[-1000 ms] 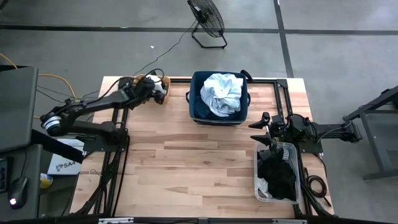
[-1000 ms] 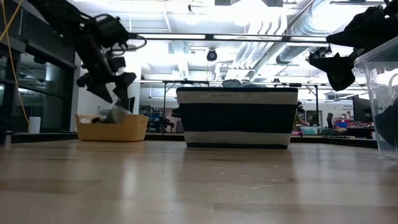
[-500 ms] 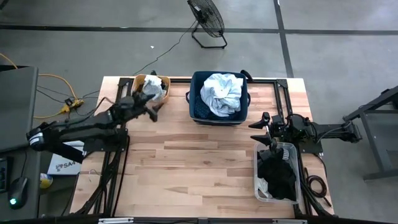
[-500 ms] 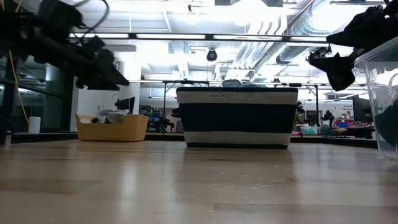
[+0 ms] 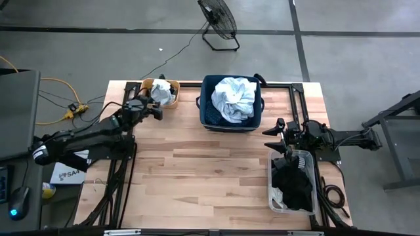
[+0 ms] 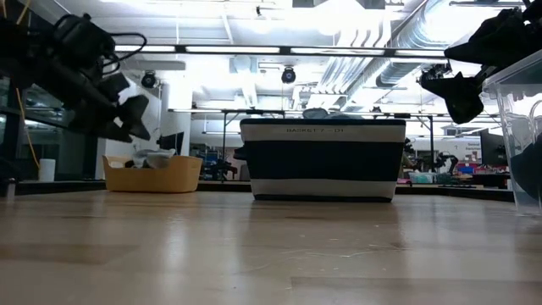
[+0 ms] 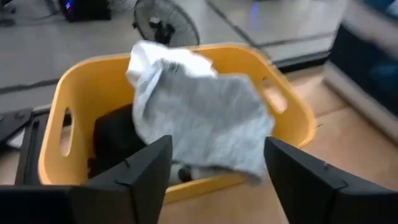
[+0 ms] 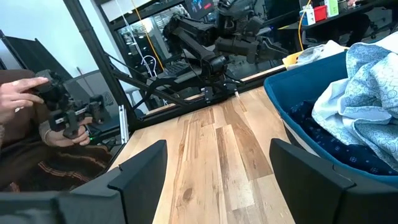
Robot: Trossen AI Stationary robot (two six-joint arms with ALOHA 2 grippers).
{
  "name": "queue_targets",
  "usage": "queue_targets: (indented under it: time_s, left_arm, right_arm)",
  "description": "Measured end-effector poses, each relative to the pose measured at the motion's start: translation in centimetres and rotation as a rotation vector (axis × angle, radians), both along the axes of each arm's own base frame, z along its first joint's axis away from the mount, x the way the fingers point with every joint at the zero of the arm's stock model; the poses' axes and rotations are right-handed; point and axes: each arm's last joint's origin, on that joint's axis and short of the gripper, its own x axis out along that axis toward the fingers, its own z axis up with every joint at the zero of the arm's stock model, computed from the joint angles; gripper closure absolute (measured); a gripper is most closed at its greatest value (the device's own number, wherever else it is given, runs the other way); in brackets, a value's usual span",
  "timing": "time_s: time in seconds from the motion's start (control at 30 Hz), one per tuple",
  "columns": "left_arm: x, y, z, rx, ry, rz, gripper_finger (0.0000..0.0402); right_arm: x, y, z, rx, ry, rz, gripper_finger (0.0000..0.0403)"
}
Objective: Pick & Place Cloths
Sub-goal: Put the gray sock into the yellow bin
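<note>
The high view looks straight down on the whole surface (image 5: 197, 170). The low view sits at board level at 6 o'clock, facing 12 across it to the navy bin (image 6: 322, 159) and yellow tub (image 6: 152, 174), both also seen from above. The left wrist camera hangs close over that tub (image 7: 180, 124). The right wrist camera faces 9 o'clock across the boards, sharing the bin (image 8: 311, 106).

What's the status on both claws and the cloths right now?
Left claw open, empty, facing the yellow plastic tub holding a grey-white cloth. Right claw open above the clear bin of black cloths. Nothing in the way.
</note>
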Motion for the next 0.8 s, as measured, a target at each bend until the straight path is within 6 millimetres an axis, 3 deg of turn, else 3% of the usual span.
queue_targets:
  time_s: [0.37,0.67,0.8]
  left_arm:
    - [1.3,0.9,-2.2,-0.146,0.042,-0.059,0.0270]
    - [2.8,2.1,-2.6,-0.110,0.034,-0.051,0.0388]
    - [3.8,3.7,-2.2,-0.100,0.039,0.002,0.0392]
  right_arm:
    - [0.0,0.0,0.0,0.000,0.000,0.000,0.0127]
    - [0.0,0.0,0.0,0.000,0.000,0.000,0.0127]
    - [0.0,0.0,0.0,0.000,0.000,0.001,0.0127]
